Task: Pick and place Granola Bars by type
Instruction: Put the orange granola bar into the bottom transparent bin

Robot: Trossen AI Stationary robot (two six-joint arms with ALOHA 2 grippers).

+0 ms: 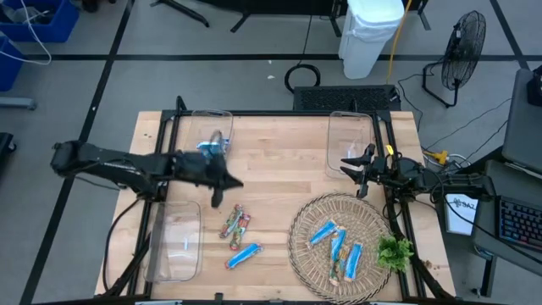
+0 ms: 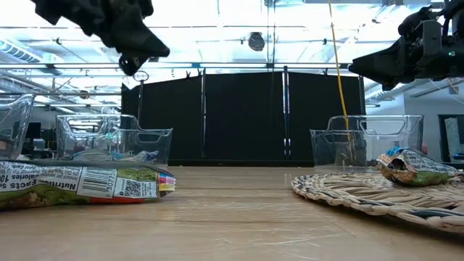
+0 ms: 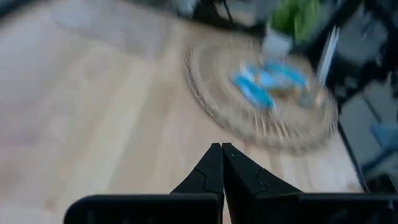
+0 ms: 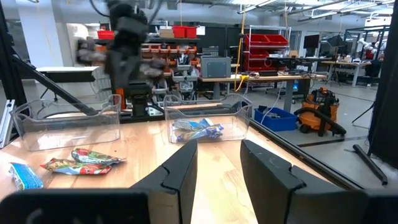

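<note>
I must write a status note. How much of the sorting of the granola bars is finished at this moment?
Done: blue-wrapped bars lie in the clear bin at the table's far left. In hand: nothing. The left tool is shut and empty above the table; the right tool waits open near the far right bin. Left: multicoloured bars and one blue bar on the wood, more bars on the woven mat.

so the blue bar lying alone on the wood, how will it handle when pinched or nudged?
The lone blue bar lies flat on the table, so it should slide, not roll. Its shiny wrapper looks slippery; a pinch may skid. It looks small and thin, so probably light, with crinkly film ends that give.
</note>
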